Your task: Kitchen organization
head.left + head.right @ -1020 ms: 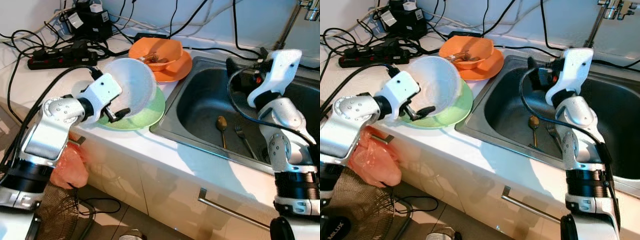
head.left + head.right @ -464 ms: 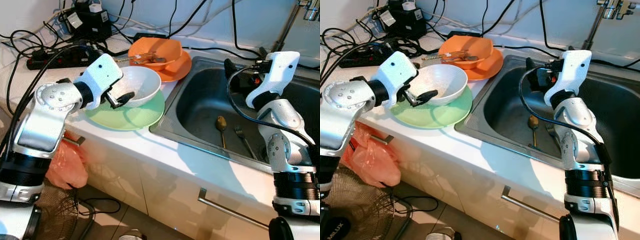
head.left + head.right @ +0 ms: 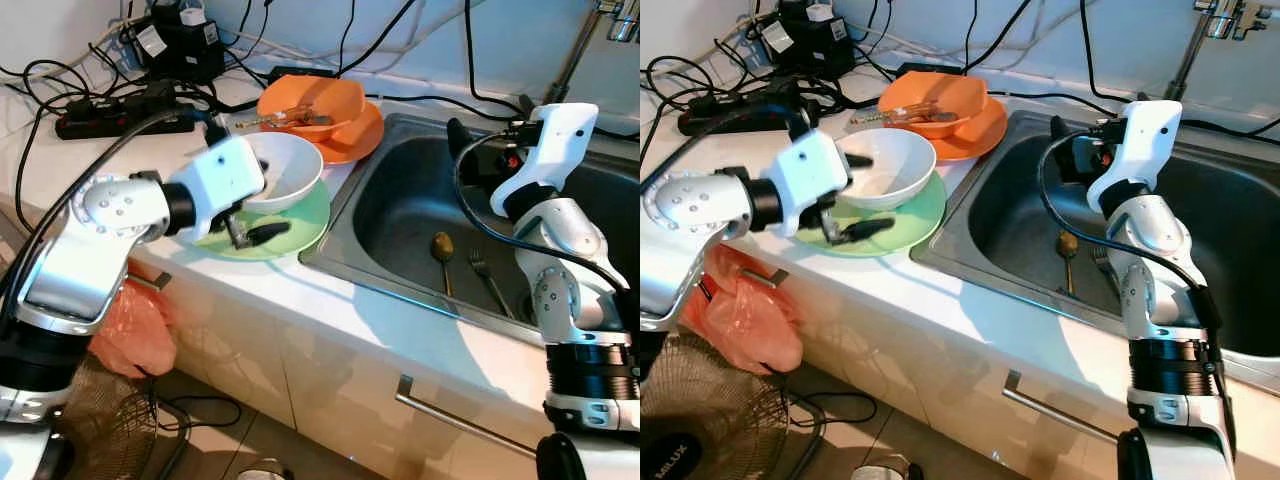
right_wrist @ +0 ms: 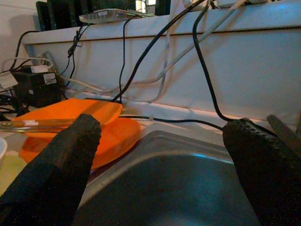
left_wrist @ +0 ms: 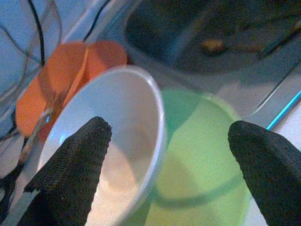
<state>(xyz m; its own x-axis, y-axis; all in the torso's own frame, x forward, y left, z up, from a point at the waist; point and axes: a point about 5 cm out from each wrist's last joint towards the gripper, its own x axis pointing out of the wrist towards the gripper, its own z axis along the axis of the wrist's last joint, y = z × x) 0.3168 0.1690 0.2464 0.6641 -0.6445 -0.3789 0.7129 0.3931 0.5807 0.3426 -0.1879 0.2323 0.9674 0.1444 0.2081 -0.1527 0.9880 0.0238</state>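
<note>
Since a moment ago my left gripper [image 3: 856, 196] has let go of the white bowl [image 3: 283, 170] and is now drawing back from it, its two black fingers spread wide, one near the bowl's rim and the other low over the green plate [image 3: 300, 222]. The white bowl is sitting upright on that green plate, on the white counter [image 3: 60, 160] just beside the sink [image 3: 400, 215]. In my left wrist view I am seeing the bowl's rim between my parted fingers [image 5: 70, 165], with the green plate under it. Behind the bowl, an orange bowl [image 3: 320, 98] is resting on an orange plate [image 3: 355, 140], and some cutlery [image 3: 285, 119] is lying across the orange bowl. My right gripper [image 4: 164, 160] is hovering over the back part of the sink with its fingers standing wide apart and nothing between them; through it I am looking at the sink's edge, the orange dishes and the cables along the wall. Down in the basin a spoon [image 3: 442, 247] and a fork [image 3: 484, 270] are lying side by side. A black power strip [image 3: 120, 118] with tangled cables is lying at the back of the counter, and an orange plastic bag [image 3: 135, 335] is hanging below the counter edge by my left arm.
</note>
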